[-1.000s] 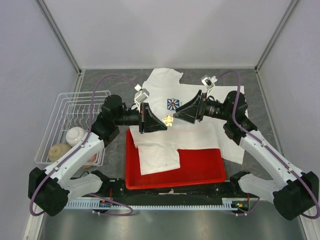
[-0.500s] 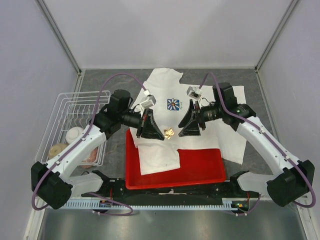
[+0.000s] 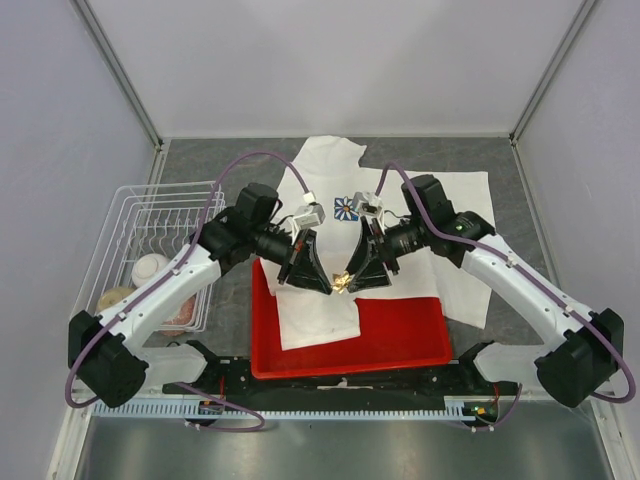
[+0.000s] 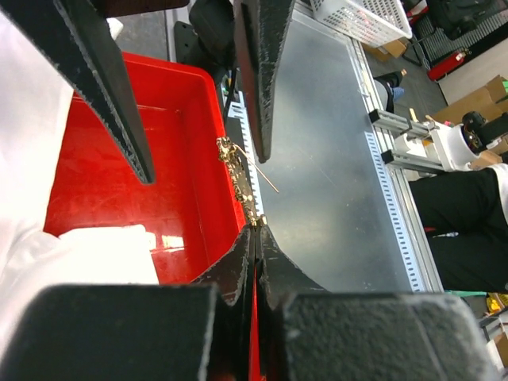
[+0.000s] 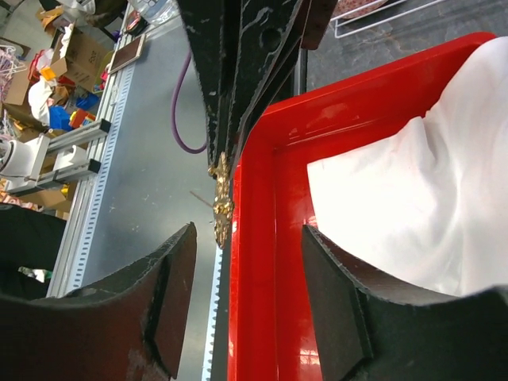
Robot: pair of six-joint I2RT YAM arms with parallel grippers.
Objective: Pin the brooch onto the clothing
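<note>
the left fingers (image 4: 254, 232) are clenched on one end of the brooch (image 4: 240, 181), holding it in the air over the red tray (image 3: 400, 345), just beside the fold of the white t-shirt (image 3: 440, 200) that drapes into the tray. the brooch's long axis runs straight out from those tips toward the right arm. it is seen edge-on, with its thin pin (image 4: 268, 181) sprung out sideways. the right fingers (image 5: 176, 270) are spread wide, straddling the brooch's free end. a wire basket (image 3: 110, 230) stands on the desk (image 3: 200, 160) at far left.
</note>
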